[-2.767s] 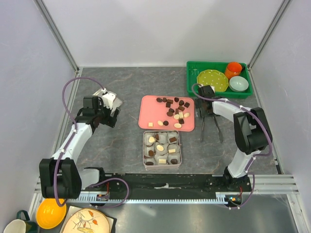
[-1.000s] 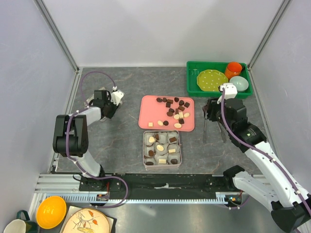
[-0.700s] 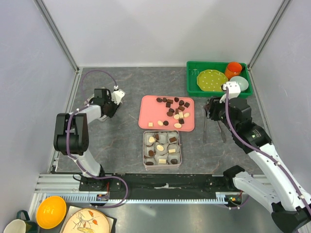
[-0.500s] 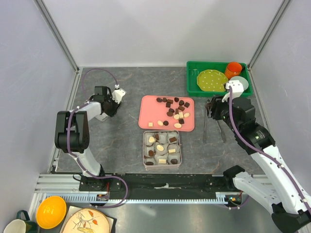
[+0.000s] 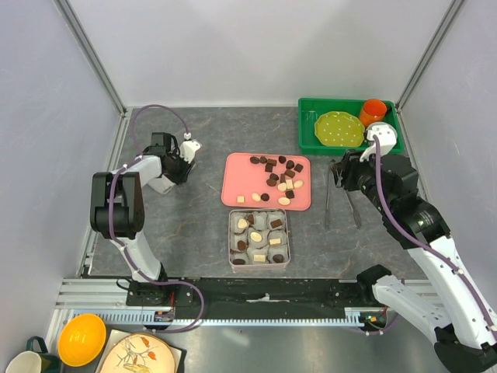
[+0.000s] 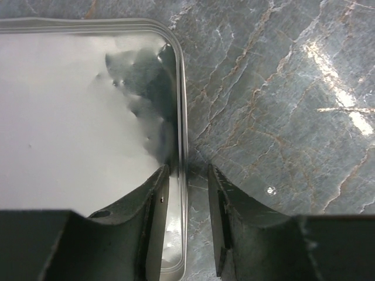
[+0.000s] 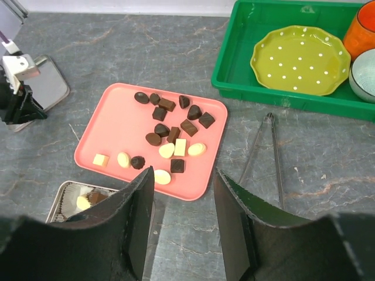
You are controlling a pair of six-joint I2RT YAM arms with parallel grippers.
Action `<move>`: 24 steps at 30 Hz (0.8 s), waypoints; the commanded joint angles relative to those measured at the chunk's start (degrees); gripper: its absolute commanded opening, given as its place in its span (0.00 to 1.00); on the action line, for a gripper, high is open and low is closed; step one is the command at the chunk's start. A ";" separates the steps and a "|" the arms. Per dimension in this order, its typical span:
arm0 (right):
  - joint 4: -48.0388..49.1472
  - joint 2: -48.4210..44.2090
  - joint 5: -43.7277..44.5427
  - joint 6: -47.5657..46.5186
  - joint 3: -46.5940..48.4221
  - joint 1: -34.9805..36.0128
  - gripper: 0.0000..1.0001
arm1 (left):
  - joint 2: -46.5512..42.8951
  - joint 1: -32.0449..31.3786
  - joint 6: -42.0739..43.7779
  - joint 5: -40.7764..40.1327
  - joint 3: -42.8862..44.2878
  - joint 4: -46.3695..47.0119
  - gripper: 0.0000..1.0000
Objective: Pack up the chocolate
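Observation:
Dark brown and cream-white chocolate (image 5: 273, 177) (image 7: 170, 132) lies scattered on a pink tray (image 5: 241, 167) (image 7: 111, 134). More pieces sit in white paper cups inside a metal tin (image 5: 231, 241) (image 7: 61, 202) in front of it. My left gripper (image 5: 177, 169) (image 6: 186, 172) is low at the far left. Its jaws are open and straddle the rim of a flat metal lid (image 5: 159, 183) (image 6: 76, 117), with a gap on both sides. My right gripper (image 5: 338, 172) (image 7: 184, 171) hangs open and empty, above the table to the right of the tray.
Metal tongs (image 5: 342, 203) (image 7: 275, 158) lie on the table right of the pink tray. A green bin (image 5: 307, 124) (image 7: 234, 58) at the far right holds a dotted plate (image 7: 296, 58), an orange cup (image 5: 373, 110) and a pale bowl.
My right arm has drawn back and to the right, away from the tongs. My left wrist has shifted slightly toward the far side, staying at the lid.

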 commanded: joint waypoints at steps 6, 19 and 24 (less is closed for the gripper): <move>-0.98 -0.23 -2.01 -0.09 4.36 0.12 0.52 | 4.56 -0.08 2.14 3.76 2.72 -12.65 0.29; 4.99 -0.23 -10.08 -2.72 -2.66 0.30 0.53 | -9.29 -1.04 1.00 9.02 4.30 -22.31 0.02; 16.21 -1.63 -16.68 -6.40 -9.69 0.47 0.57 | -17.75 -2.80 0.12 11.92 3.95 -28.37 0.01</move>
